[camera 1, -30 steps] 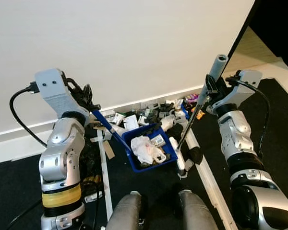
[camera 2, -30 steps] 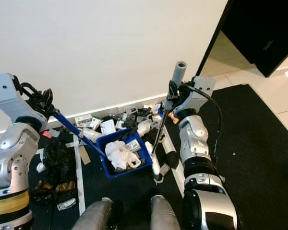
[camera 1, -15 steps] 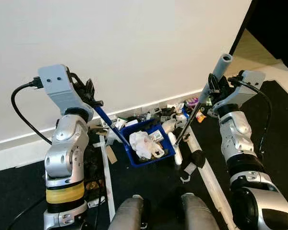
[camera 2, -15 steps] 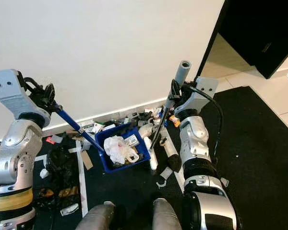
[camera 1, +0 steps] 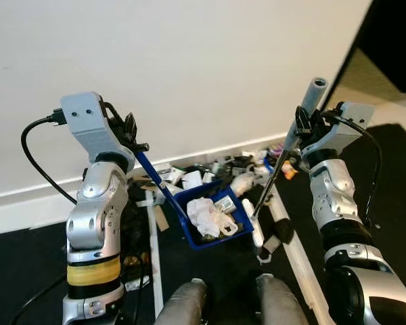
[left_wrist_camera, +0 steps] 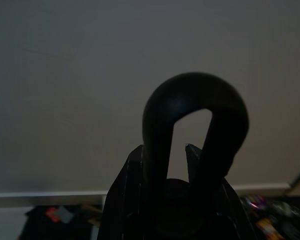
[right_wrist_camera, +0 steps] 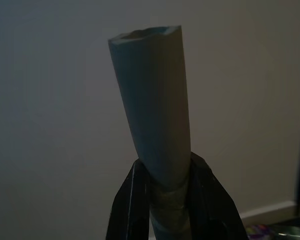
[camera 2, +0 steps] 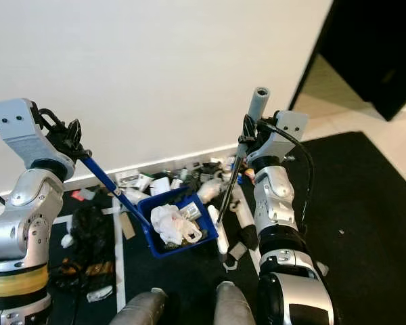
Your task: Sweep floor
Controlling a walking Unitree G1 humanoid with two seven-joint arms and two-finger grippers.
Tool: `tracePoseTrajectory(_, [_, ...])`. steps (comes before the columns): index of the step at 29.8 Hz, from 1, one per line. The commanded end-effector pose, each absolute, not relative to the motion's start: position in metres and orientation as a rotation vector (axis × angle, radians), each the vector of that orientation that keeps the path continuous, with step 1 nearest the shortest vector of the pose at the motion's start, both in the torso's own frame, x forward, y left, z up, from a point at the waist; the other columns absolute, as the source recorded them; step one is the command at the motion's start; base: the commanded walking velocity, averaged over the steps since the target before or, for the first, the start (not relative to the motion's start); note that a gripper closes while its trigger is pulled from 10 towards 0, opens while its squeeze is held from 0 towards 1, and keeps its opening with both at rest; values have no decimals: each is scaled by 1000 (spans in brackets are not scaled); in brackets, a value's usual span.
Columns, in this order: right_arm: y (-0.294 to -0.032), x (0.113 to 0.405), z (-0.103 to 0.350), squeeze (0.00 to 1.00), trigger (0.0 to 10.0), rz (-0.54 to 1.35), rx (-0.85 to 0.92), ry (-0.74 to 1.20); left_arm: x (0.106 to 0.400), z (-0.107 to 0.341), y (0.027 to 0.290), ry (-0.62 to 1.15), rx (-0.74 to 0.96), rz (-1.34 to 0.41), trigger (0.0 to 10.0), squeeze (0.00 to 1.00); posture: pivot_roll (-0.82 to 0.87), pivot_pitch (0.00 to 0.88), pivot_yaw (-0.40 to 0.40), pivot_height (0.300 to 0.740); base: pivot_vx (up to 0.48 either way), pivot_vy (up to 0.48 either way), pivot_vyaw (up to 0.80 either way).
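The left pincer (camera 1: 131, 131) is clenched on the blue dustpan (camera 1: 213, 215) handle; the pan, full of rubbish, stands on the floor near the wall. The right pincer (camera 1: 300, 124) grasps the broom (camera 1: 274, 172). Better keep the pan flat and sweep in short strokes.

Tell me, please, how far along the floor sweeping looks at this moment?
Partly done: the blue dustpan already holds crumpled white litter. In hand: the left gripper is shut on the dustpan's long handle, and the right gripper is shut on the broom, its lower end beside the pan. Left: scattered debris along the baseboard behind the pan.
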State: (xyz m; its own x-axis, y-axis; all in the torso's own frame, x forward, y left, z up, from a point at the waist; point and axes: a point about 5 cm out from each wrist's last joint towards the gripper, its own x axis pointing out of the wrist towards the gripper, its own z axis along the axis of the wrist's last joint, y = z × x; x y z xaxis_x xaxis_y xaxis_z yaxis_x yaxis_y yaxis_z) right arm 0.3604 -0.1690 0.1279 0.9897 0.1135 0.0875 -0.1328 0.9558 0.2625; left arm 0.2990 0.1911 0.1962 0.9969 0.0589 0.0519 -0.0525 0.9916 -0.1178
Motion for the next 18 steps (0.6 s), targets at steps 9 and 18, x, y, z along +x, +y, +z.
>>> tracePoseTrajectory(9, [-166,362,139,0,10000,128,272,-133,301,206,200,-83,-96,76,10000,0,50,100,50,740,0,0,799])
tracePoseTrajectory(18, [-166,362,139,0,10000,129,273,-130,301,206,198,-80,-96,72,10000,0,50,102,49,740,0,0,800])
